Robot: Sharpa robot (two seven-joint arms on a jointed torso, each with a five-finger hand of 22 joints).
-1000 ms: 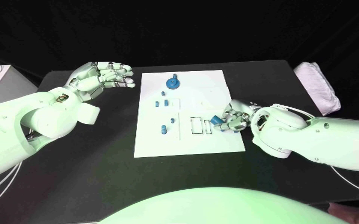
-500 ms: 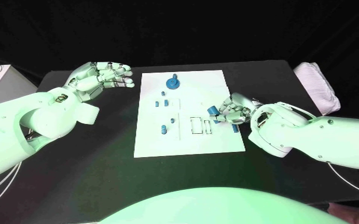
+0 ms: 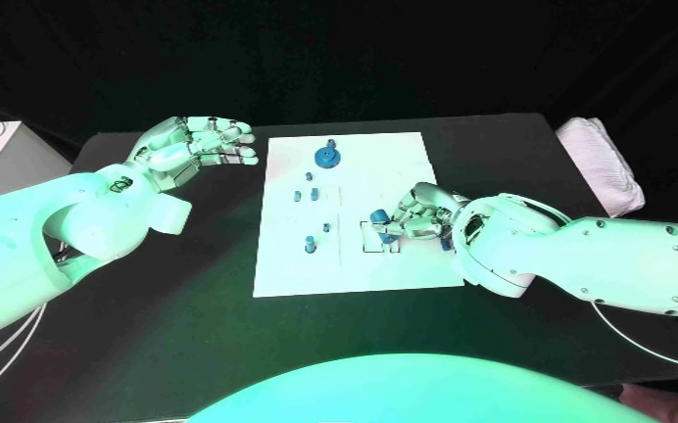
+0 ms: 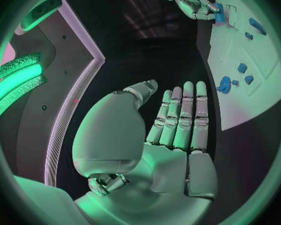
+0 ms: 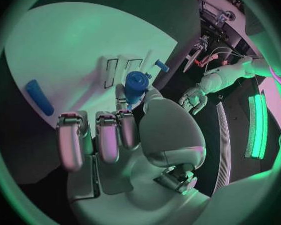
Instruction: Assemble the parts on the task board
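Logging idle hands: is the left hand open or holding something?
Open. The left hand holds nothing, fingers extended, off the task board.

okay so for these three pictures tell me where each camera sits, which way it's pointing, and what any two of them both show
Head view: on the robot's head, looking down at the white board; both arms show, left hand, right hand.
Left wrist view: behind the empty left hand, facing the board's edge.
Right wrist view: behind the right hand, facing the board; it holds a blue part.
Shared: all three show the board and that blue part.
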